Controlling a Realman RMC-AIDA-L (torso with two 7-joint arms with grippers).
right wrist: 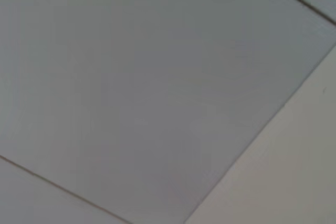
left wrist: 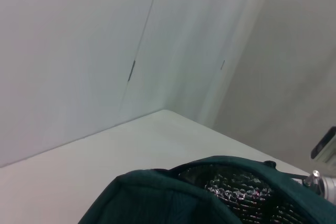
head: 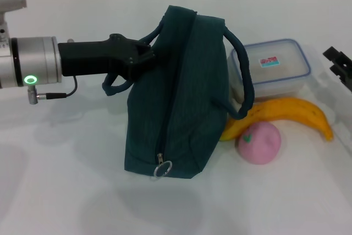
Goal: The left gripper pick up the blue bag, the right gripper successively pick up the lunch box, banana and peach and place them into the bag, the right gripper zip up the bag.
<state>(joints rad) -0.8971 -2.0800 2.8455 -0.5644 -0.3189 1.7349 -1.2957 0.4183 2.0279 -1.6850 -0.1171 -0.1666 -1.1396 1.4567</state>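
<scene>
Teal blue bag [head: 176, 97] (zipper closed).

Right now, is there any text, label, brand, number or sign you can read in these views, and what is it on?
Nothing is legible.
Sticker on the lunch box lid: pink and green marks, too small and blurred to read.
Blue bag, banana, peach and left tool: no visible text.
</scene>
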